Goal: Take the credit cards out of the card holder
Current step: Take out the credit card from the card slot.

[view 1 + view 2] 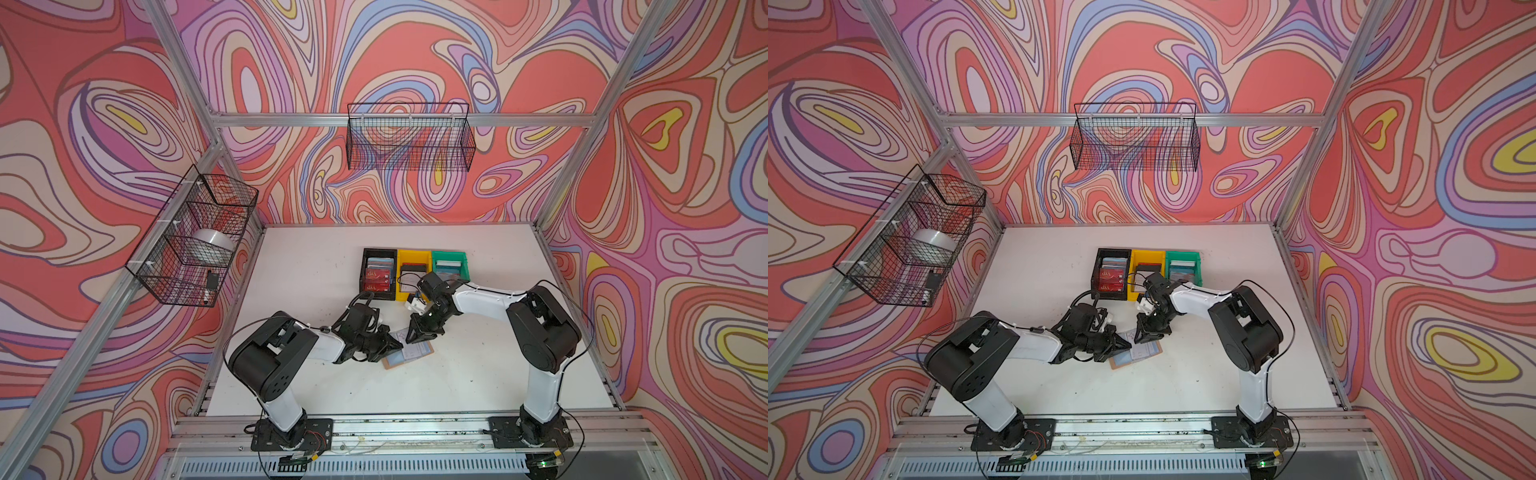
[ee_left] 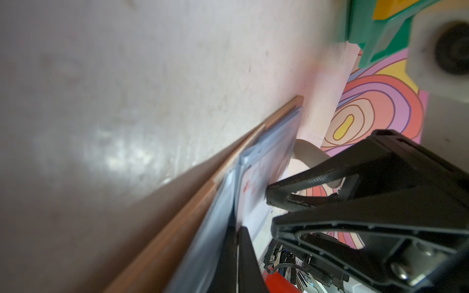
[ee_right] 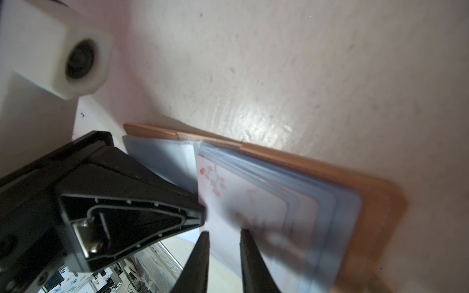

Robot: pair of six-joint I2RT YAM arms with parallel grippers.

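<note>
Left gripper (image 1: 398, 345): jaws closed on the edge of a white credit card (image 3: 248, 203). Centre: tan card holder (image 1: 409, 358), lying open on the table (image 1: 316, 266), the card partly inside a clear sleeve. Right gripper (image 3: 224, 234): jaws slightly apart, tips over the card.

"VIP" on red cards (image 1: 377, 275) in black bin (image 1: 362, 271)

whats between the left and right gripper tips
A white card with pink blossom print, lying on the open card holder, sits between the left gripper and right gripper. It shows clearest in the right wrist view.
</note>
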